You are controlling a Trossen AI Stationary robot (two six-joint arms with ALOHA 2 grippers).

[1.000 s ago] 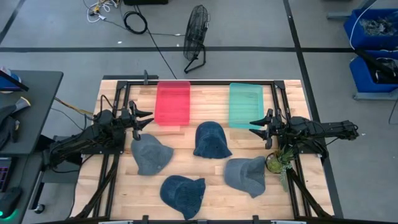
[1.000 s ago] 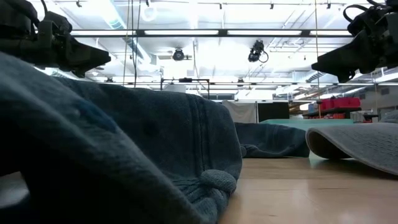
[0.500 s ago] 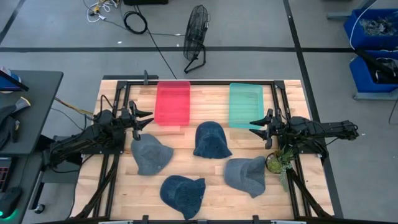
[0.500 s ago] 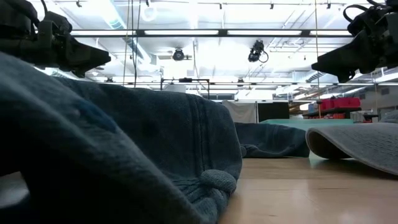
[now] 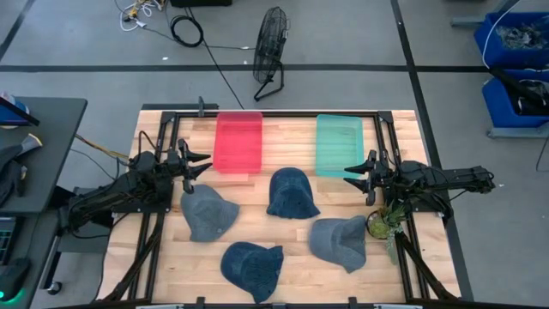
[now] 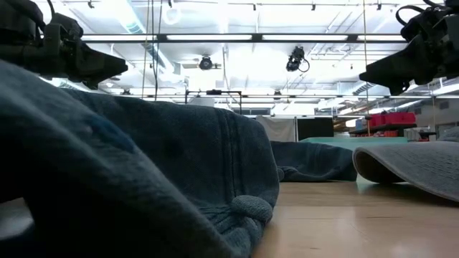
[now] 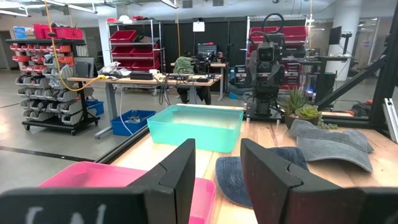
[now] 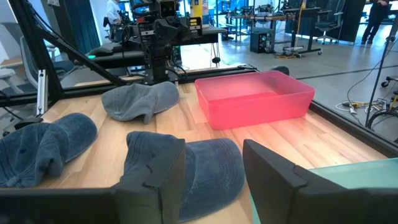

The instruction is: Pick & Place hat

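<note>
Several denim hats lie on the wooden table: a grey-blue one (image 5: 208, 213) at the left, a dark blue one (image 5: 292, 193) in the middle, a grey one (image 5: 339, 241) at the right, and a dark blue one (image 5: 253, 268) at the near edge. My left gripper (image 5: 202, 166) hovers open above the table's left side, just beyond the grey-blue hat. My right gripper (image 5: 351, 172) hovers open at the right, near the teal bin. Neither touches a hat.
A red bin (image 5: 238, 142) and a teal bin (image 5: 340, 144) stand along the far edge. A small potted plant (image 5: 380, 223) sits by the right arm's base. Bare wood shows between the hats. A fan (image 5: 271, 43) stands on the floor beyond the table.
</note>
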